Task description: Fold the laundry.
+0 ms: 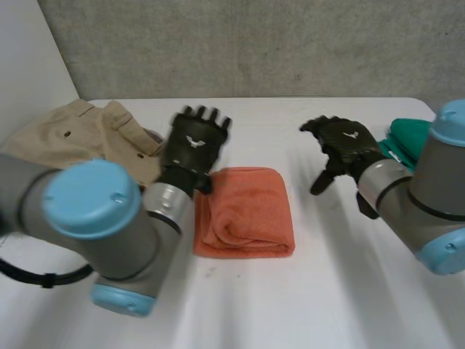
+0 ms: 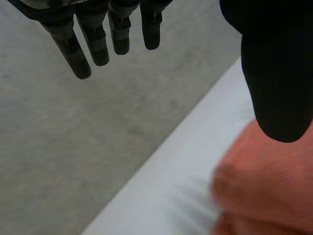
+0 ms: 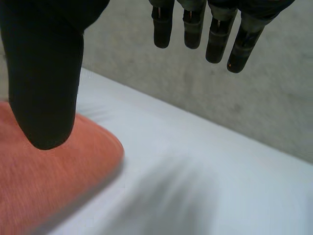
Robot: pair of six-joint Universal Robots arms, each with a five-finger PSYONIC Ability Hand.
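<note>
A folded orange towel (image 1: 245, 211) lies in the middle of the white table (image 1: 334, 291). My left hand (image 1: 195, 144) hovers at the towel's far left corner, fingers straight and open, holding nothing. In the left wrist view the fingers (image 2: 100, 39) are spread above the table edge and the thumb (image 2: 279, 73) hangs over the orange towel (image 2: 264, 186). My right hand (image 1: 343, 147) is raised to the right of the towel, open and empty. Its thumb (image 3: 46, 83) stands above the orange towel (image 3: 44, 181) in the right wrist view, its fingers (image 3: 210, 29) straight.
Beige trousers (image 1: 80, 134) lie at the table's far left, behind my left arm. A green cloth (image 1: 407, 138) sits at the far right behind my right arm. A grey wall (image 1: 254, 43) stands behind the table.
</note>
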